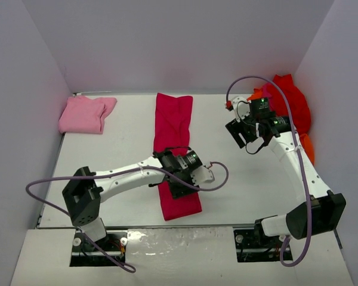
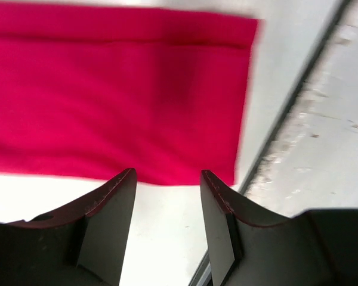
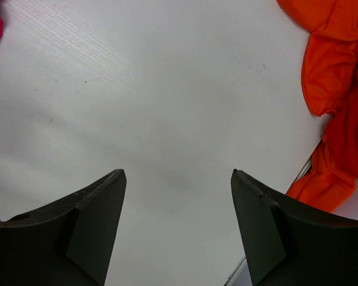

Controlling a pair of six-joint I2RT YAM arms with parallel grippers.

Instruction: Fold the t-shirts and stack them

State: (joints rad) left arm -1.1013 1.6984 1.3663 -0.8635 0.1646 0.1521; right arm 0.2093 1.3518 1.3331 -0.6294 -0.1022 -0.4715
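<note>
**Left arm at the near end of the strip-folded shirt; right arm parked beside the unfolded heap.**
Far-left corner: the light pink t-shirt (image 1: 83,116) lies folded, judged to be the stack base. Centre: the crimson-magenta t-shirt (image 1: 173,125) lies as a narrow strip running near-to-far on the table (image 1: 119,149). The left gripper (image 2: 167,173), jaws parted and empty, hovers at its near end, probably to take that hem and fold it toward the far end. Right: the right gripper (image 3: 178,173), jaws spread and empty, hangs over the table surface, apart from the strip. Far right: the red t-shirt (image 1: 292,98) and orange t-shirt (image 3: 337,59) lie crumpled against the wall, not yet folded.
</note>
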